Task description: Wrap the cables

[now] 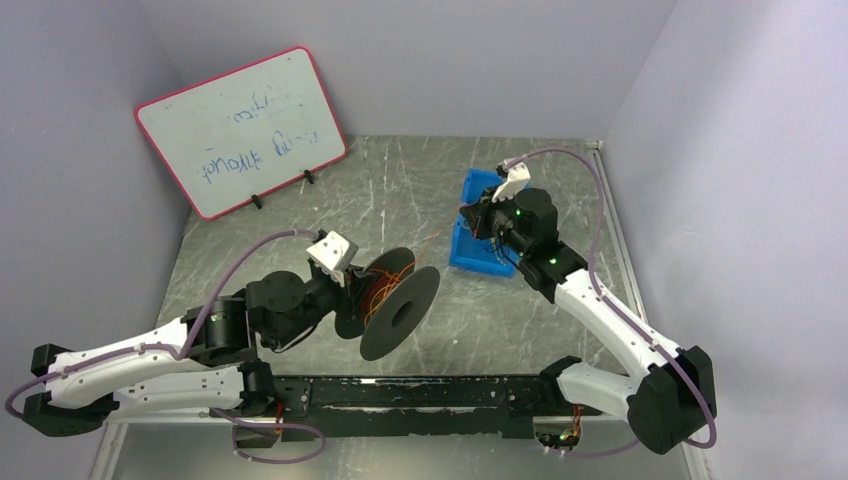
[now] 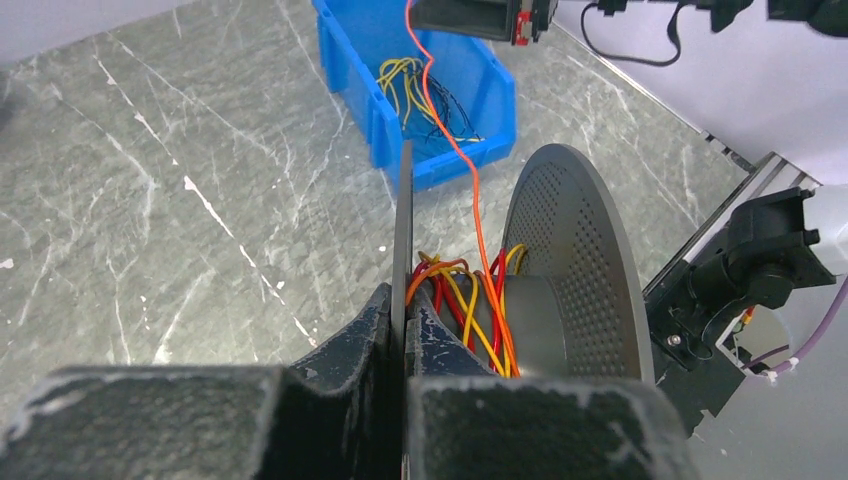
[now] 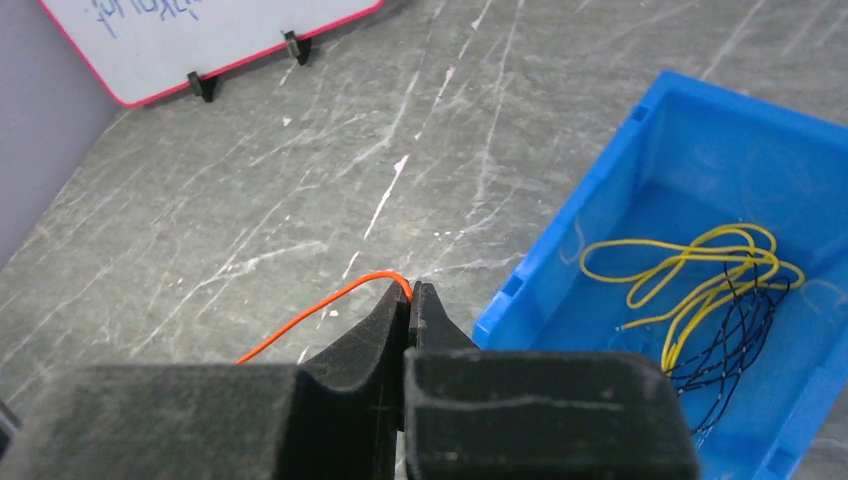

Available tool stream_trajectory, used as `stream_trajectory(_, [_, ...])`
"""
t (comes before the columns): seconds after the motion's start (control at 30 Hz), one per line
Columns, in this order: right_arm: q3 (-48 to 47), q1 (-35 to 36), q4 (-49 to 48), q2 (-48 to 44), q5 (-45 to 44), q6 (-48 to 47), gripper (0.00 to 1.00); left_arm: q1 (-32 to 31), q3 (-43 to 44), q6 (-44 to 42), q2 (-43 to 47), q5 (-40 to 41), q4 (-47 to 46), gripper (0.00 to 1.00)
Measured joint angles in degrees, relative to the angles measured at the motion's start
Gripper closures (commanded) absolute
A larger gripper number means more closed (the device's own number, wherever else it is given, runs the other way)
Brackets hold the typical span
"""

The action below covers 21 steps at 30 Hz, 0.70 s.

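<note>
The grey marbled table (image 1: 420,180) filled the middle of the top view, with a pink-rimmed whiteboard (image 1: 240,130) propped at its upper left. Right of centre sat a blue plastic bin (image 1: 465,255), with loose yellow and dark cables (image 3: 700,270) lying inside it. At lower centre the dark grey two-disc spool (image 1: 400,310) was held tilted by the left gripper (image 2: 403,310), which was clamped tight on the near disc's rim. Red, orange and yellow turns (image 2: 470,300) lay around the hub. The right gripper (image 3: 410,305), just beside the bin, was pinched on a thin orange cable (image 2: 470,170) running to the spool. That strand could probably slip from the pinch. It could also go slack and let the loose turns spring off the hub. With a hold on the rim alone, the spool might twist.
</note>
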<state>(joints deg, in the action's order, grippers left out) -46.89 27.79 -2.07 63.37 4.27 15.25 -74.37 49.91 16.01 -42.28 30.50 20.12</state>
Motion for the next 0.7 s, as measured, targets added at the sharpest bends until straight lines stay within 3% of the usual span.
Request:
stream_trajectory(0.37, [11.21, -1.97, -8.46, -0.35, 5.53, 6.32, 1.0, 0.0, 0.42, -0.17, 3.54, -1.57, -0.74, 0.93])
stream_trajectory(0.7, [24.28, -1.68, -22.05, -0.66, 13.38, 13.57, 1.0, 0.02, 2.23, -0.76, 3.34, -2.19, -7.54, 0.93])
